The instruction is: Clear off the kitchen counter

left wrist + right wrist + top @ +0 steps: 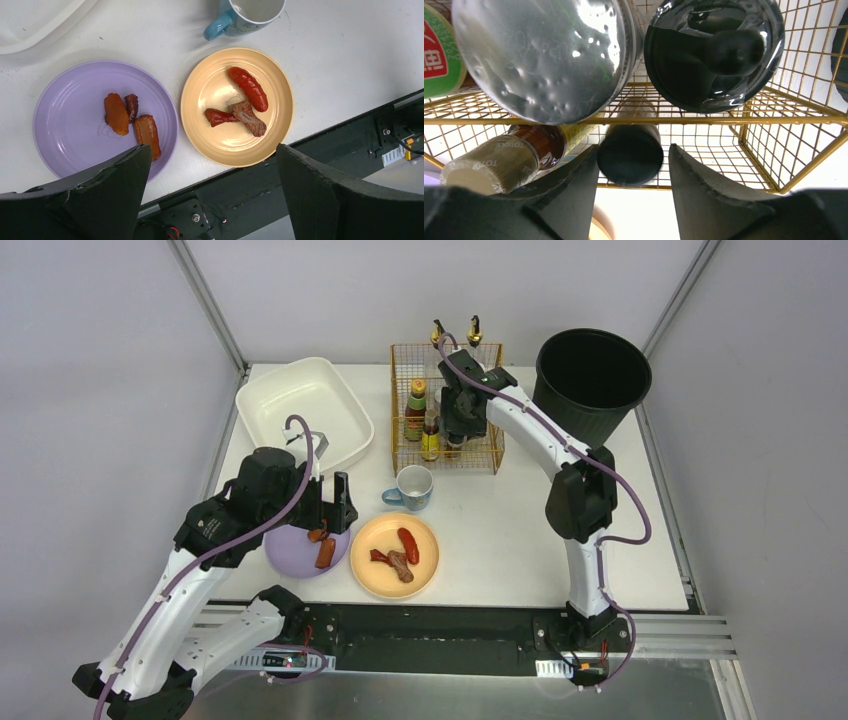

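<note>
The white kitchen counter (pixel 500 530) holds a purple plate (pixel 297 558) with three fried brown pieces (pixel 131 120), a yellow plate (pixel 395 555) with a red sausage (pixel 247 88) and two meat pieces, and a blue mug (pixel 413 487). My left gripper (pixel 335 508) is open and empty above the gap between the two plates; in the left wrist view it (pixel 212 148) hangs over the counter's front edge. My right gripper (pixel 462 430) reaches into the gold wire basket (pixel 480 455). Its open fingers (pixel 574 195) flank a black-capped bottle (pixel 630 152) standing there.
A white basin (pixel 300 405) sits at the back left and a tall black bin (pixel 592 380) at the back right. The basket also holds a yellow-capped bottle (pixel 416 405), a yellow bottle (pixel 430 443) and two jars (pixel 549 55). A black rail (pixel 440 625) runs along the front.
</note>
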Controlling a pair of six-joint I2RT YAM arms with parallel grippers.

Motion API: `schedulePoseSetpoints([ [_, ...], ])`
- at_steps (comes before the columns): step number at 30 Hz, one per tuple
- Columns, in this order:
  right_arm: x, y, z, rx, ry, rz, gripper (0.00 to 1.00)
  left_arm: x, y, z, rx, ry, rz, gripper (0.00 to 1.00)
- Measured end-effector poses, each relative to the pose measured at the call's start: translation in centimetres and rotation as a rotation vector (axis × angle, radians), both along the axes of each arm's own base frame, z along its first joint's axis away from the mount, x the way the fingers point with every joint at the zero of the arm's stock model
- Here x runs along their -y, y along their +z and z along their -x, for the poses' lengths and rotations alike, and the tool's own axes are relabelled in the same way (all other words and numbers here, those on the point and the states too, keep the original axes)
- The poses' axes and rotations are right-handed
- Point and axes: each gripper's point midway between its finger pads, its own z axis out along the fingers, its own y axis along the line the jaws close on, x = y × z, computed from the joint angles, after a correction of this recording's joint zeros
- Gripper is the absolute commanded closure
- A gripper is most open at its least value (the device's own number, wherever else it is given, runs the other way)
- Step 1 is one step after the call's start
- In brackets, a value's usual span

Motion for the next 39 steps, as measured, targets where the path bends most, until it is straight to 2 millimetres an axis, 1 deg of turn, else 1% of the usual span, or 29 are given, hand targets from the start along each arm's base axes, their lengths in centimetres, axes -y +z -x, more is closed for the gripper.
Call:
schedulePoseSetpoints([
  [4,0.1,0.1,-0.1,0.004,-0.006,0.004,0.37,0.0,0.0,0.0,0.001,0.0,0.001,0.0],
  [7,0.2,0.2,0.0,0.004,-0.009,0.009,0.34,0.0,0.0,0.0,0.001,0.0,0.001,0.0],
  [10,0.4,0.7,0.1,0.011,-0.011,0.008,0.3,0.0,0.0,0.0,0.001,0.0,0.001,0.0],
  [13,0.6,2.3,0.3,0.037,-0.013,-0.006,0.28,0.0,0.0,0.0,0.001,0.001,0.0,0.0],
  [16,0.9,4.6,0.7,0.079,-0.014,-0.034,0.28,-0.1,0.0,0.0,0.001,0.002,-0.002,0.0],
  [19,1.5,6.7,1.5,0.117,-0.013,-0.058,0.27,-0.2,-0.1,0.0,0.0,0.006,-0.006,0.0],
  [23,2.7,8.8,3.6,0.152,-0.005,-0.081,0.26,-0.3,0.0,0.0,0.003,0.011,-0.006,0.0],
  [27,3.2,9.8,5.9,0.178,0.019,-0.097,0.25,-0.4,0.2,0.1,0.009,0.024,0.002,0.0],
  [31,3.3,9.4,9.3,0.176,0.061,-0.108,0.24,-0.5,0.4,0.2,0.012,0.041,0.015,0.01],
  [34,3.7,8.4,12.1,0.155,0.079,-0.129,0.24,-0.5,0.6,0.3,0.015,0.052,0.032,0.0],
  [39,4.1,6.4,15.4,0.116,0.069,-0.197,0.24,-0.6,0.7,0.7,0.019,0.068,0.058,0.0],
])
